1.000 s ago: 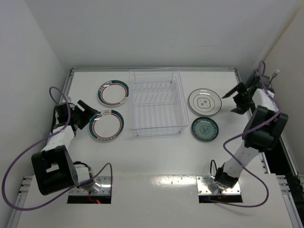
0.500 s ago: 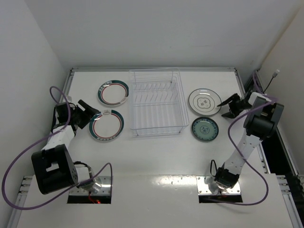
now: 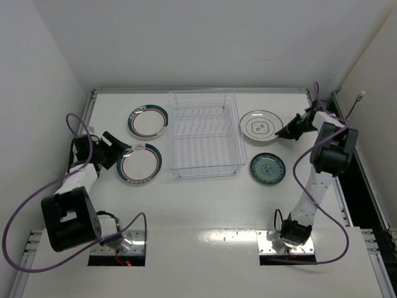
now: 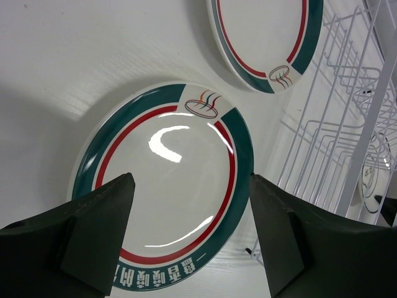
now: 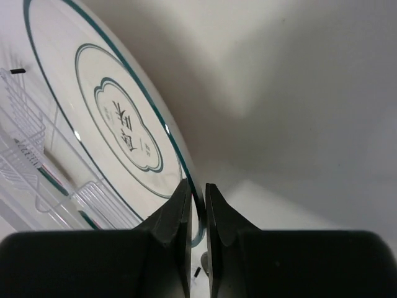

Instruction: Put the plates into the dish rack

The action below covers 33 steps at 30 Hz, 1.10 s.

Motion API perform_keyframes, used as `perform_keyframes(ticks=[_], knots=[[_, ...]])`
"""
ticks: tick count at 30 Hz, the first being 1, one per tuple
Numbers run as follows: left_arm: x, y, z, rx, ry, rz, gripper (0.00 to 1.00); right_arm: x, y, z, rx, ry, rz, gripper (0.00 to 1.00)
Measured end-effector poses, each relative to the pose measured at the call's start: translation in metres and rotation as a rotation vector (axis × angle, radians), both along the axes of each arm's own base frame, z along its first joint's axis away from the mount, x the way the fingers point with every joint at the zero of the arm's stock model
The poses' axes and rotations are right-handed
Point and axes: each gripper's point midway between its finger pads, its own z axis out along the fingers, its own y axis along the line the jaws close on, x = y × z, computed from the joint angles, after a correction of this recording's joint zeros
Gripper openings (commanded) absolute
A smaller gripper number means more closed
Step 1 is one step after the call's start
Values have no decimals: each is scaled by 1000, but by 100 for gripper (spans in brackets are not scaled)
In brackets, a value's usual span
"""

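Left side: left gripper (image 4: 190,178) has its fingers (image 4: 87,236) spread wide. It is held low over the left edge of the near teal-rimmed plate (image 3: 139,164). In the left wrist view the plate's face fills the gap between the two fingers. Contact with the plate cannot be told.

- Near teal-rimmed plate: flat on the table (image 3: 198,205), just left of the dish rack's near left corner. White, with a teal rim and a red ring, and printed characters along the edge nearest the gripper.
- Far teal-rimmed plate (image 3: 147,121): same pattern, flat on the table beyond the first, close to it but apart, beside the rack's left wall.

Centre: dish rack (image 3: 203,133), white wire with wire slots, stands upright mid-table between the two plate pairs.

Right side:
- Motif plate (image 3: 260,125): white with a thin teal line and a centre motif, just right of the rack's far half. It is tilted, with its right edge raised. The right wrist view shows a shadow on the table beneath it.
- Small teal-patterned plate (image 3: 268,168): flat on the table nearer the arm bases, by the rack's near right corner.
- Right gripper (image 5: 195,189): fingers pressed nearly together, pinching the right rim of the motif plate.
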Motion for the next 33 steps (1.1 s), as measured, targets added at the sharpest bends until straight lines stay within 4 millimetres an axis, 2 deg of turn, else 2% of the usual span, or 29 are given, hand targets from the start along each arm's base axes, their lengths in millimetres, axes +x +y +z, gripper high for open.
perform_keyframes(ticks=[2,5,9,11,13,16,19,21,24,26,29,33], knots=[[0,0,0,0,0,-1,71,1,-4,10,-39,-11,-6,0],[0,0,0,0,0,0,71,1,-19,35,-153,-41,-35,0],[0,0,-1,0,3,0,71,0,-47,103,-412,-134,-103,0],[0,0,-2,-1,6,0,71,1,-48,144,-540,-196,-125,0],[0,0,-2,-2,8,0,71,8,-33,188,-645,-288,-121,0],[0,0,-3,-3,8,1,71,17,15,244,-761,-439,-70,0],[0,0,-4,-3,11,0,71,21,67,279,-832,-546,5,0],[0,0,-5,-5,14,0,71,24,96,292,-871,-585,61,0],[0,0,-5,-6,15,0,71,31,121,295,-939,-593,103,0],[0,0,-5,-6,15,0,71,36,129,284,-1001,-555,118,0],[0,0,-6,-6,17,0,71,40,135,255,-1101,-462,162,0],[-1,0,-8,-9,23,0,71,41,146,227,-1152,-400,215,0]])
